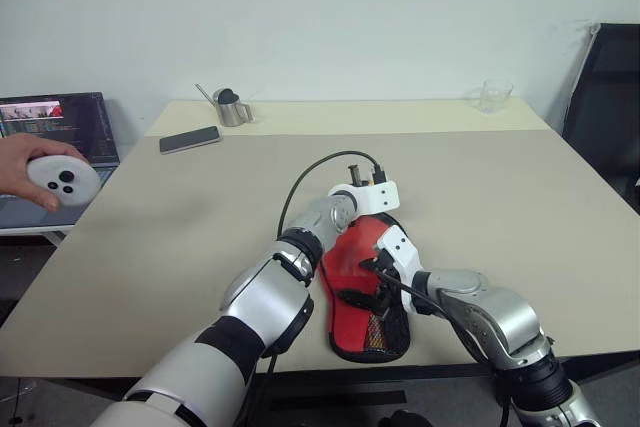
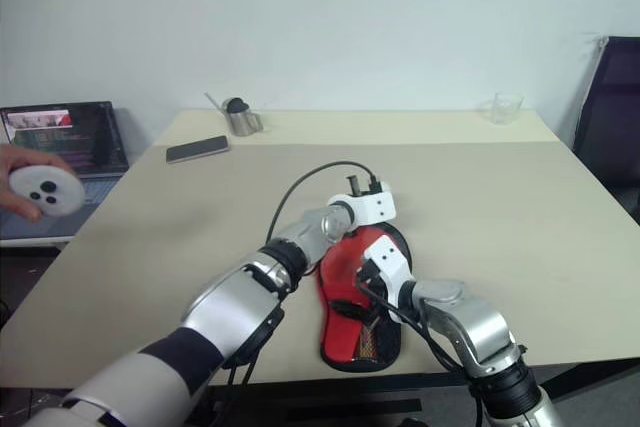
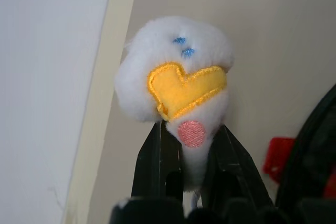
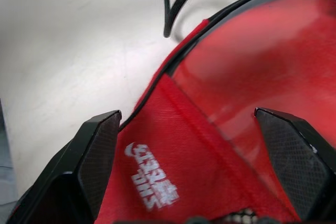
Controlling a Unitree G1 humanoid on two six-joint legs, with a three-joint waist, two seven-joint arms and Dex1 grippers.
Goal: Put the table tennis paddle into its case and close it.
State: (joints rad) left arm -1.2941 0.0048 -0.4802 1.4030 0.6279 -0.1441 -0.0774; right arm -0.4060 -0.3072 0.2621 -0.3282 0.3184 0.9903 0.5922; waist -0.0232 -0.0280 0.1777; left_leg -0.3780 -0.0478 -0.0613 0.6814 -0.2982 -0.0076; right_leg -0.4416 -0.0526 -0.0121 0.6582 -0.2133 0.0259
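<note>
Left wrist view: the left gripper (image 3: 195,174) has its two black fingers (image 3: 157,163) pinched tight on the white fluffy charm (image 3: 176,72), which carries a yellow stitched patch, a pink dot and two small blue marks; the black edge of the case (image 3: 315,150) shows just beside it. In the right wrist view, the right gripper (image 4: 186,156) has its fingers (image 4: 102,148) spread wide with nothing clamped between them, hovering close over the red face of the case with its white logo (image 4: 152,179) and black trim.

From the head views, the case (image 1: 365,292) lies flat on the counter (image 1: 150,237) near its front edge, mesh pocket toward the robot, both arms meeting over it. I cannot tell whether the table tennis paddle is inside.

Farther back on the counter sit a phone (image 1: 189,139), a small metal cup (image 1: 231,107) and a clear glass (image 1: 494,96). At the far left, a person's hand (image 1: 25,169) holds a round white device (image 1: 64,180) beside a laptop (image 1: 70,127).
</note>
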